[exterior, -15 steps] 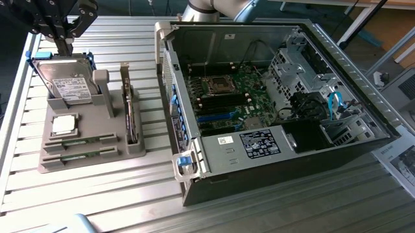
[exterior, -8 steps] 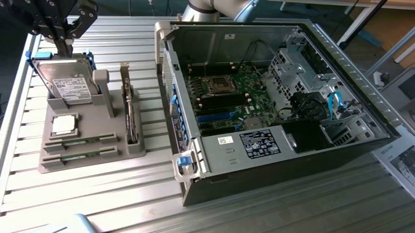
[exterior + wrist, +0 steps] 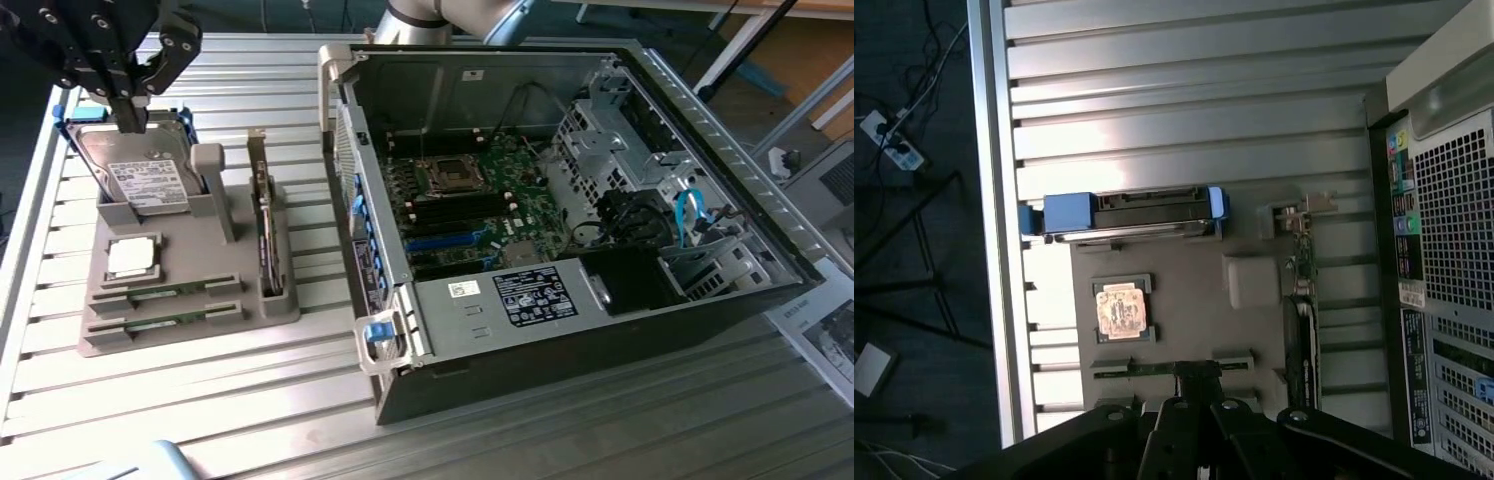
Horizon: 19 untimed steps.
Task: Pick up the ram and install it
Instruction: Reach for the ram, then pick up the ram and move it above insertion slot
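Observation:
The ram [image 3: 168,292] is a thin green stick lying in a slot of the grey holder [image 3: 200,330] at the exterior view's left. A second stick like it [image 3: 160,322] lies in the slot just in front. My black gripper [image 3: 128,112] hangs shut and empty above the holder, in front of the hard drive [image 3: 140,172]. In the wrist view the gripper [image 3: 1196,374] has its closed fingertips lined up over the ram [image 3: 1139,367], well above it and not touching.
The holder also carries a square silver processor [image 3: 134,258] and an upright card [image 3: 268,235]. The open computer case [image 3: 561,190] lies at the exterior view's right, motherboard [image 3: 467,200] exposed. The slatted metal table [image 3: 200,410] ends in an edge at the exterior view's left.

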{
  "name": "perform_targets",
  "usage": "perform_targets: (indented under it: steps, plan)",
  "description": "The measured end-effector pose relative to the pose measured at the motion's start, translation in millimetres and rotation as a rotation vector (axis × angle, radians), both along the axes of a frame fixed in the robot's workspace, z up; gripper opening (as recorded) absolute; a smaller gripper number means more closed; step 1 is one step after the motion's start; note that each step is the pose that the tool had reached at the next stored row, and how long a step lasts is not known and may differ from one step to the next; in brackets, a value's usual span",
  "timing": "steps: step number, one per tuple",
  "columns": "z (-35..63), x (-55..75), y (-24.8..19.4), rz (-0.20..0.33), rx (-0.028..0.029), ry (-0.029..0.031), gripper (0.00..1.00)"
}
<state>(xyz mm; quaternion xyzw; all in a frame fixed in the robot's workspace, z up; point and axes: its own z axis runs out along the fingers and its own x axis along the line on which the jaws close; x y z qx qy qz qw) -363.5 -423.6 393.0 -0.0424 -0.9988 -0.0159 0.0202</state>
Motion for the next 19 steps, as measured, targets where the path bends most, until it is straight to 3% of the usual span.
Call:
perform_targets:
  steps: [11, 14, 19]
  plan:
    - [0.0, -0.3, -16.7, 0.000, 0.0000, 0.0000, 0.10]
    - [0.0, -0.5, -24.2, 0.000, 0.0000, 0.0000, 0.10]
    - [0.0, -0.5, -24.5, 0.000, 0.0000, 0.0000, 0.10]
